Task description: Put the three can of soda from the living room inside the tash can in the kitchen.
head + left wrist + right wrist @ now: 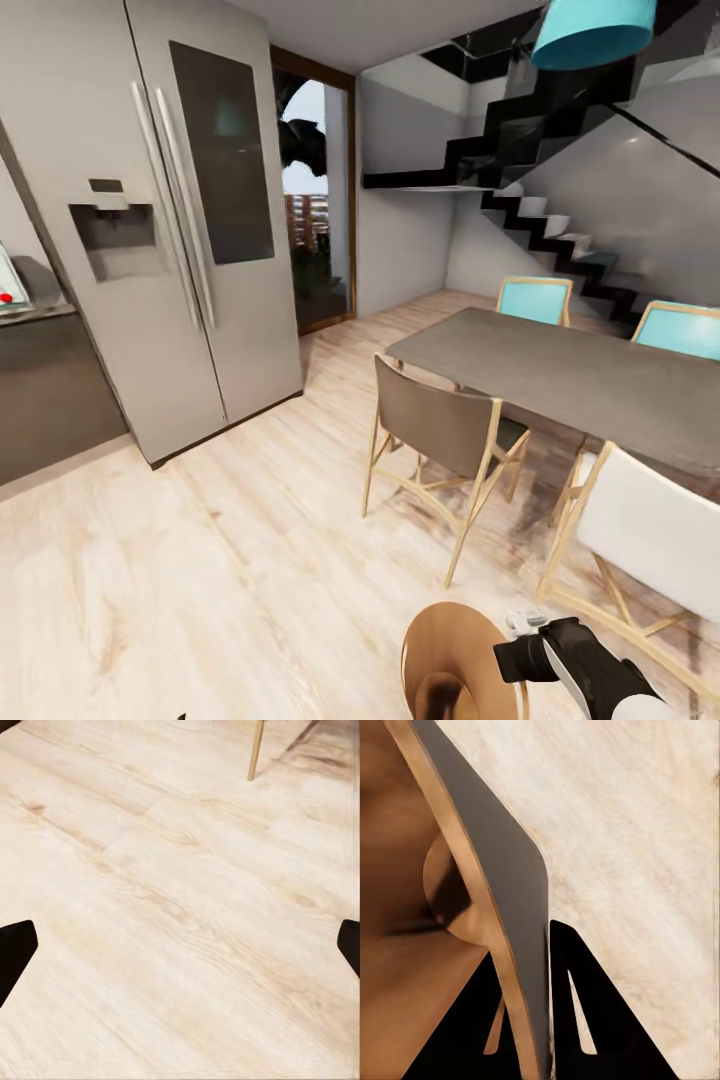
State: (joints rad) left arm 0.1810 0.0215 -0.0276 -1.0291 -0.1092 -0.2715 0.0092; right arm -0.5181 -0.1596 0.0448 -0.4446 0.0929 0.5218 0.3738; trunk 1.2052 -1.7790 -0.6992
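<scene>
Tash can (455,665) held low at bottom of head view, rim pinched by right end effector (547,1020), arm bent in from the right. Left end effector (180,945) spread wide over wood floor (180,870). Steel fridge (170,230) and dining table (590,380) beyond.

The right tool (536,1020) clamps its fingers on the tash can (450,665) rim, while the left tool (180,945) hangs with fingers spread wide.

Fridge (170,230) at left, door (315,190) just right of it. Table (600,380) at right w/ chairs (445,435) round it, stairs (560,200) behind. Bin (455,665) low in front, held by right gripper (525,655).
</scene>
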